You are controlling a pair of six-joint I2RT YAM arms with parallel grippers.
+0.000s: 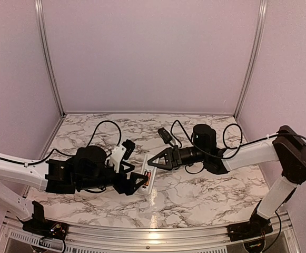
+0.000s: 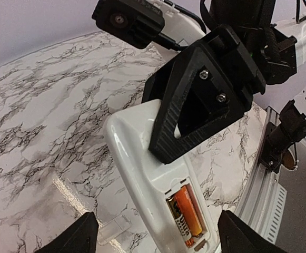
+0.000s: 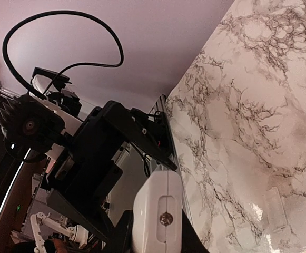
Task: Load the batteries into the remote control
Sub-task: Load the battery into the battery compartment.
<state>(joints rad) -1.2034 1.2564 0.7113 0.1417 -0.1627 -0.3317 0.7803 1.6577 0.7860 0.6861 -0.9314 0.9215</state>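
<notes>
One coppery-orange battery (image 2: 187, 213) sat in the open recess of the white rectangular plastic remote control (image 2: 137, 168), which lay back-up over the marbled surface (image 2: 47, 105). The right gripper (image 2: 166, 147) was clamped on its far end, likely to steady it for loading. The left gripper (image 2: 158, 240) stood wide open and empty astride the near end. No second battery showed.

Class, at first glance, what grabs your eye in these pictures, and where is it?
An orange battery sits in the open recess of the white remote control, back up at the middle of the marbled table. The right claw pinches the remote's far end; the left claw stands open either side of the battery end.
</notes>
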